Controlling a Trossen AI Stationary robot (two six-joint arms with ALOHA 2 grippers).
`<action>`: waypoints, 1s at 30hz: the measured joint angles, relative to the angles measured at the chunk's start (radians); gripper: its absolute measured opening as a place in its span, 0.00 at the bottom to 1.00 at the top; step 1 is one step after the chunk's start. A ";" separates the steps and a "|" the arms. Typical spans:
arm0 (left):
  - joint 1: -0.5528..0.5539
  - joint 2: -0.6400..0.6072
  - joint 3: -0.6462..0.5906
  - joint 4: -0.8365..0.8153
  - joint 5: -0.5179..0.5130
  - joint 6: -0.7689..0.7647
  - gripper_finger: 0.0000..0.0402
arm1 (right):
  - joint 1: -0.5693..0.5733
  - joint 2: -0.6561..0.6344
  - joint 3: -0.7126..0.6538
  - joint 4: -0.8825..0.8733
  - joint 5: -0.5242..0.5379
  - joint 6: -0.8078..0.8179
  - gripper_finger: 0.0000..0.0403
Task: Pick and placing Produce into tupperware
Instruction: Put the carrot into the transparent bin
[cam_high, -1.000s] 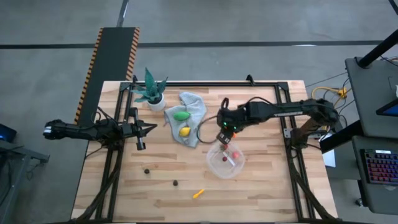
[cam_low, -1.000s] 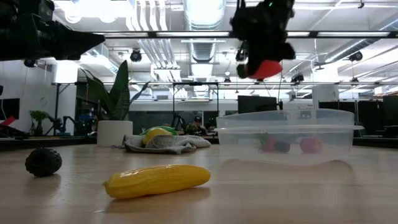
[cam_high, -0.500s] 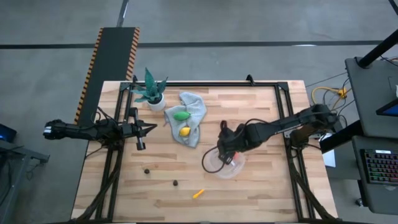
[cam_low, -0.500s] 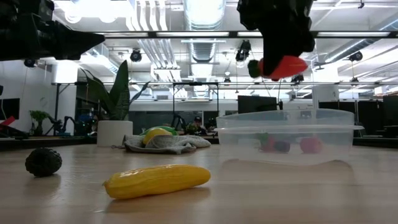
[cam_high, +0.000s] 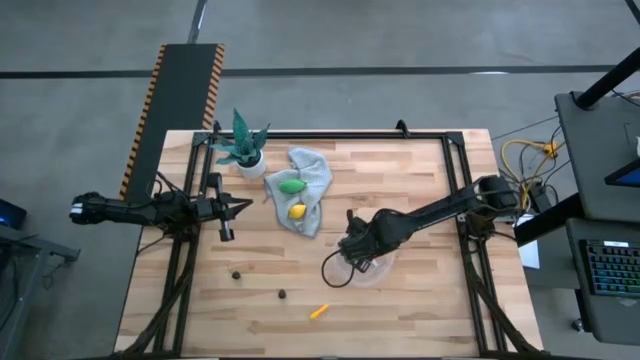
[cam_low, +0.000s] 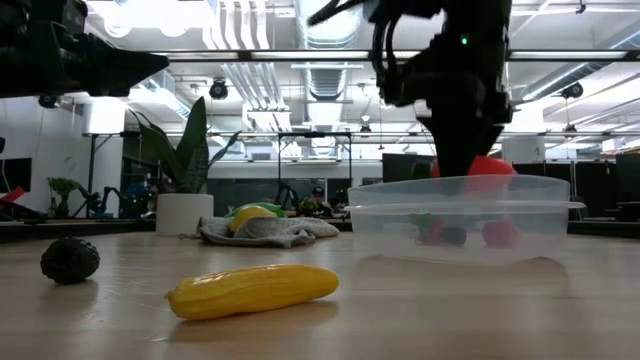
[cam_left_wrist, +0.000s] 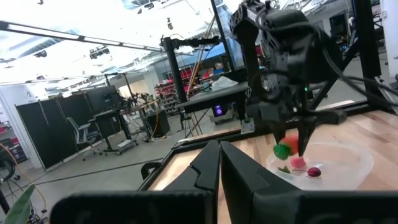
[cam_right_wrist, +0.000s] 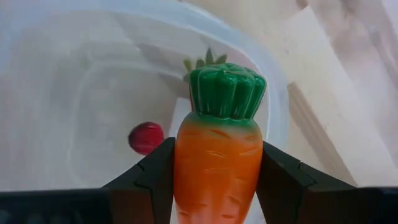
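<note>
Taking the tupperware (cam_high: 368, 262) as our landmark, our left gripper (cam_high: 226, 211) waits far off to its left at the table's edge, fingers pressed together on nothing. On the grey cloth (cam_high: 308, 180), up and left of the tupperware, lie the green piece (cam_high: 291, 186) and lemon (cam_high: 296, 211). Our right gripper (cam_high: 357, 249) hangs over the tupperware, clamped on the carrot (cam_right_wrist: 217, 155).

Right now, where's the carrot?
The carrot is clamped in the right gripper, low over the clear tupperware at the table's centre-right in the high view, with a red berry in the container beneath it.
</note>
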 joint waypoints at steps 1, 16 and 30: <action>0.000 0.000 0.000 0.000 -0.001 0.000 0.00 | 0.000 0.008 -0.004 0.000 -0.001 0.006 0.41; 0.000 0.000 0.000 -0.001 0.000 0.000 0.00 | 0.015 0.016 -0.083 0.124 -0.001 0.069 0.41; 0.000 0.000 0.000 0.000 0.000 0.000 0.00 | 0.017 0.016 -0.137 0.151 -0.004 0.103 0.43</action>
